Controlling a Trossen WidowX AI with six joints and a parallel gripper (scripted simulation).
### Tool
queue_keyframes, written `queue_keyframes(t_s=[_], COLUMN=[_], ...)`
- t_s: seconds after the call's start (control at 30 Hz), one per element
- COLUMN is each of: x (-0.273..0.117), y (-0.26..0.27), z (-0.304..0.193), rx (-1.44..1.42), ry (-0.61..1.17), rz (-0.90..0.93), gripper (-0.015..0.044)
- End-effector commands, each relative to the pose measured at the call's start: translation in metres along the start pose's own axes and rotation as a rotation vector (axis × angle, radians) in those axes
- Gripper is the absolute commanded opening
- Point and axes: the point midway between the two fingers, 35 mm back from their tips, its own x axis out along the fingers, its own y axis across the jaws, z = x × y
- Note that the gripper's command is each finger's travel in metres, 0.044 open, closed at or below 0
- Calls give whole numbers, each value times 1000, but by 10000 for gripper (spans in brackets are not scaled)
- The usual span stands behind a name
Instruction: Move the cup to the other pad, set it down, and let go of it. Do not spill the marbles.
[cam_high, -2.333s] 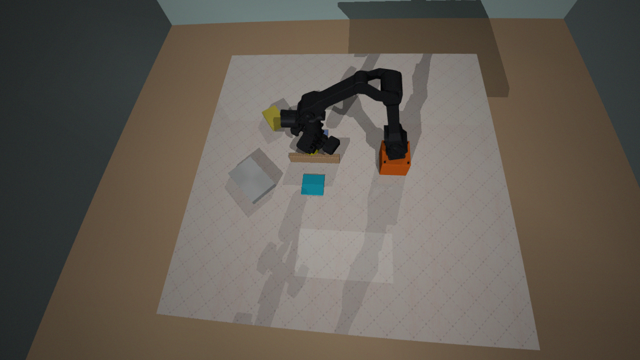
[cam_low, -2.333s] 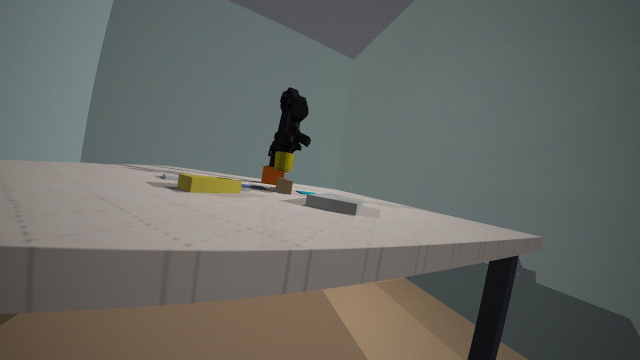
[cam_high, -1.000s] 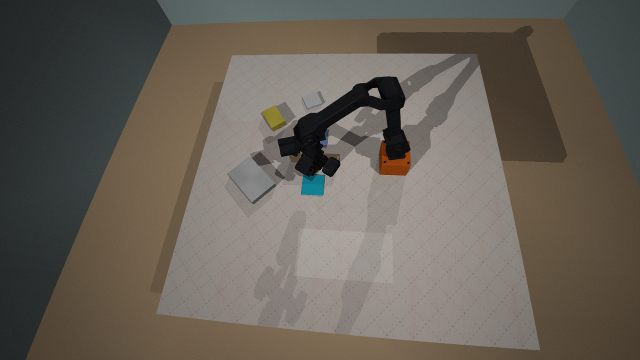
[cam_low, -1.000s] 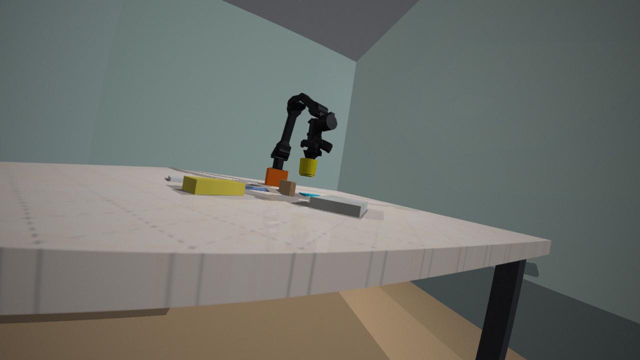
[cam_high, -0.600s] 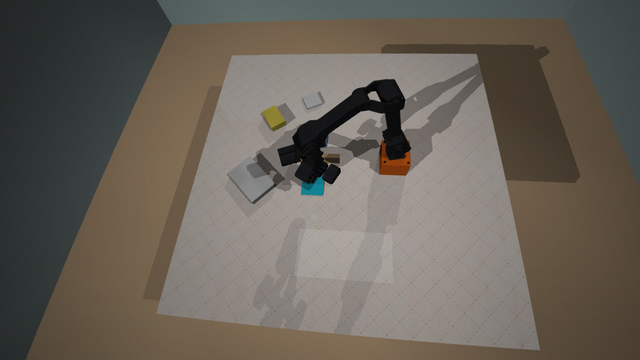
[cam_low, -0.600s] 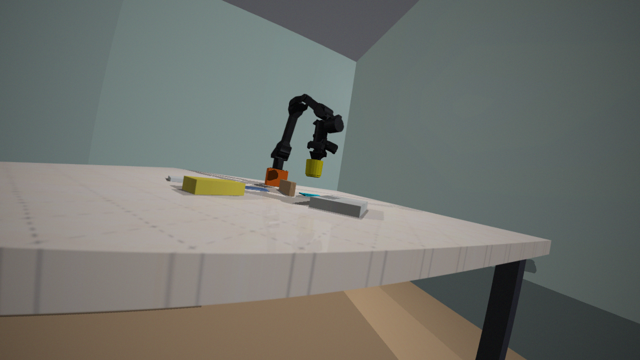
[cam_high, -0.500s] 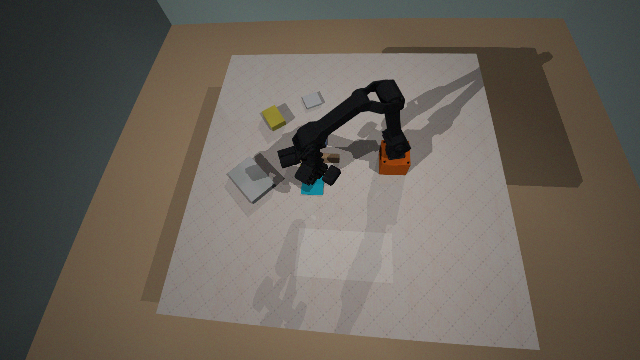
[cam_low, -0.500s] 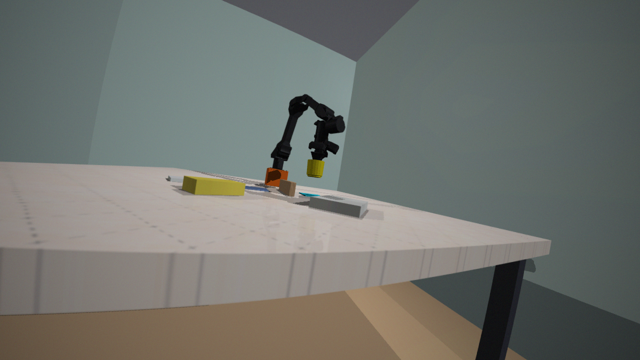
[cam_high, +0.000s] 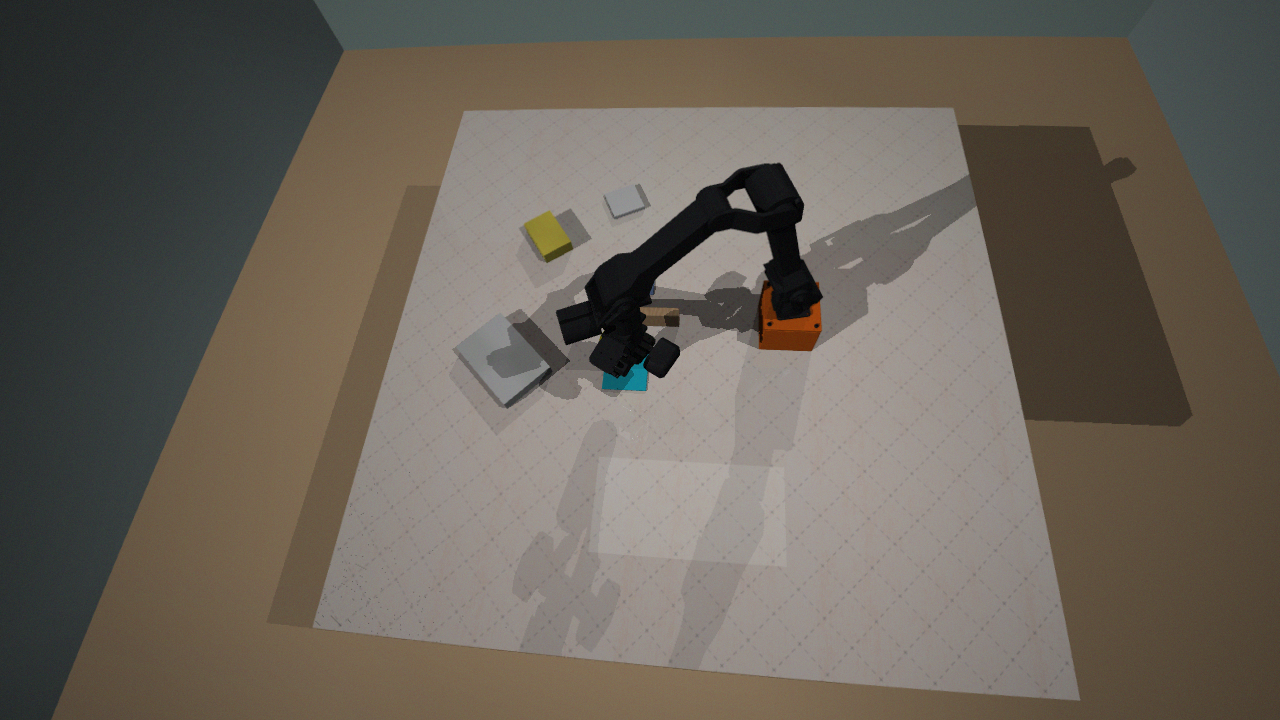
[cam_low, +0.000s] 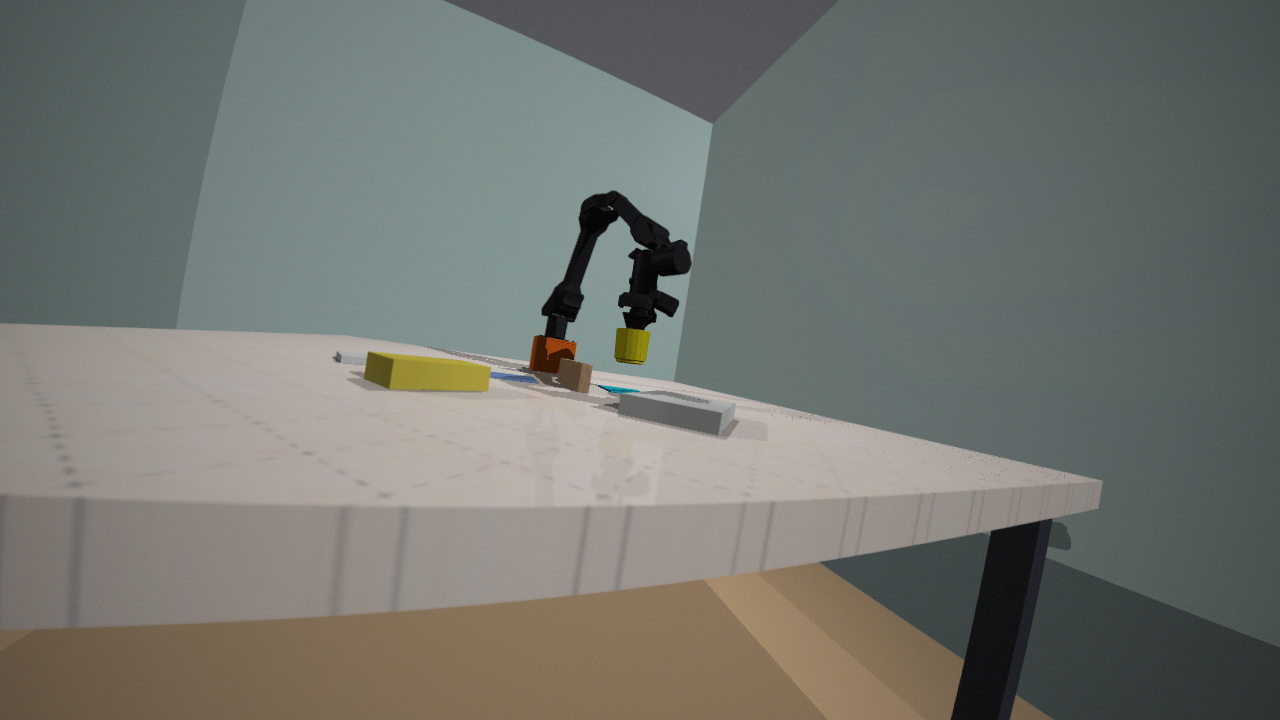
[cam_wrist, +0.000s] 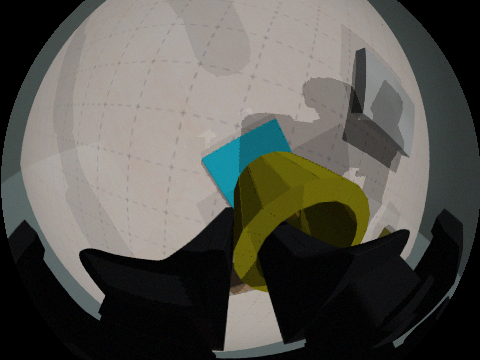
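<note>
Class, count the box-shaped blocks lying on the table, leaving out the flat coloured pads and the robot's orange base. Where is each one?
4: the yellow block, the small pale block beside it, the large grey slab, and the tan block, half hidden under the arm from above. Others may be hidden.

Cup (cam_low: 631, 345) in gripper (cam_low: 637, 324), above pad (cam_high: 626, 379).
</note>
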Motion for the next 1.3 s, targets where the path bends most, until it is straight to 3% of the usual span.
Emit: queue_keyframes(t_s=[0.0, 0.73, 1.27], x=[11, 53, 51], y=[2, 4, 3], z=[-1, -2, -1], rx=[7, 7, 0], ry=[8, 8, 4], rz=[10, 10, 4], gripper=[0, 0, 0])
